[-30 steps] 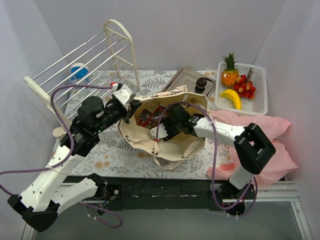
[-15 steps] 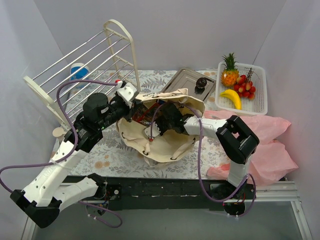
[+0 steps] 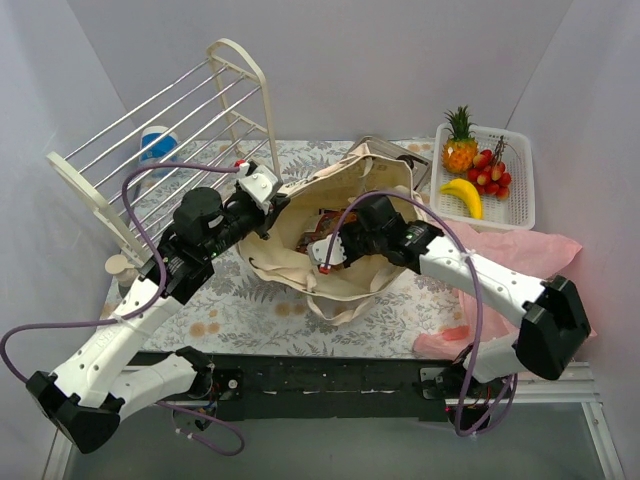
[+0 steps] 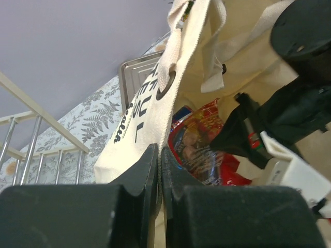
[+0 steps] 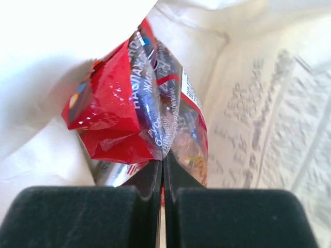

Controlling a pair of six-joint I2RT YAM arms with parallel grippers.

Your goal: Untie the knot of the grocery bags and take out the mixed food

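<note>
The beige canvas tote [image 3: 350, 285] stands open mid-table. My left gripper [image 3: 270, 207] is shut on its left rim, and the left wrist view shows the canvas edge [image 4: 155, 111] pinched between the jaws [image 4: 160, 155]. My right gripper [image 3: 322, 243] reaches into the tote and is shut on a shiny red snack packet [image 5: 119, 111], its seam squeezed between the fingertips [image 5: 163, 165]. More red packets [image 4: 199, 150] lie inside. The pink plastic bag [image 3: 545, 265] lies crumpled at the right. A pineapple [image 3: 460, 148], banana [image 3: 463, 194] and red fruits [image 3: 490, 172] sit in the white basket [image 3: 528, 185].
A white wire rack [image 3: 185, 125] leans at the back left with a blue-and-white tub [image 3: 158, 146] behind it. A metal tray [image 3: 405, 152] shows just past the tote's far rim. The right arm crosses over the pink bag.
My right gripper has gone from open to shut on the snack packet. The tote's far rim has risen and now covers most of the tray. The right elbow swung out to the right.
</note>
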